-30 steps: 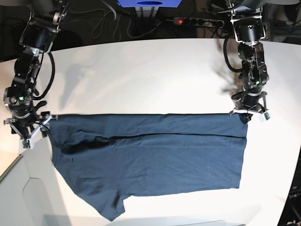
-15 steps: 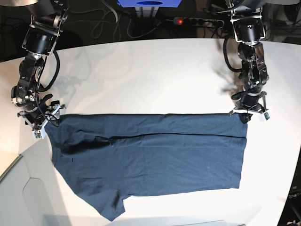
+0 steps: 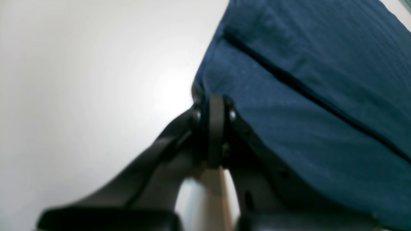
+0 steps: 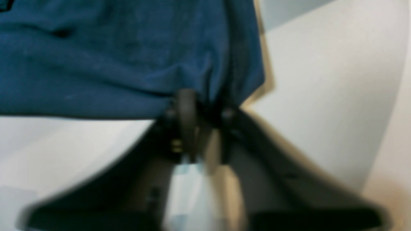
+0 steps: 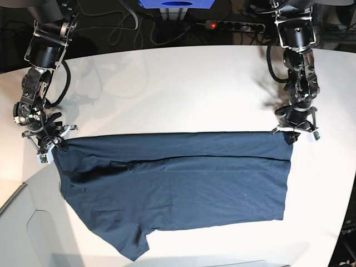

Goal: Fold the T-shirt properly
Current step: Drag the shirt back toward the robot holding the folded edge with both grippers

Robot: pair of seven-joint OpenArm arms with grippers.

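Plain dark navy-blue short-sleeved cotton T-shirt [image 5: 178,189] spread flat across the near half of the white, round-edged bench [image 5: 178,83], folded lengthwise with a dark fold line running side to side through the middle. Far edge pulled straight between the two arms. One sleeve trailing toward the near edge of the bench at the base view's lower left.

Left gripper [image 5: 295,129] at the far corner of the cloth on the base view's right, clamped tight on the T-shirt [image 3: 305,96]; in the left wrist view, black fingers [image 3: 215,128] pressed together with the blue fabric edge pinched between them [image 3: 213,106].

Right gripper [image 5: 45,146] at the opposite far corner, on the base view's left, closed on the T-shirt [image 4: 112,64]; right wrist view blurred, yet jaws seen drawn together with cloth bunched at the tips [image 4: 199,106].

Black power strip [image 5: 236,25] with a red light behind the bench.
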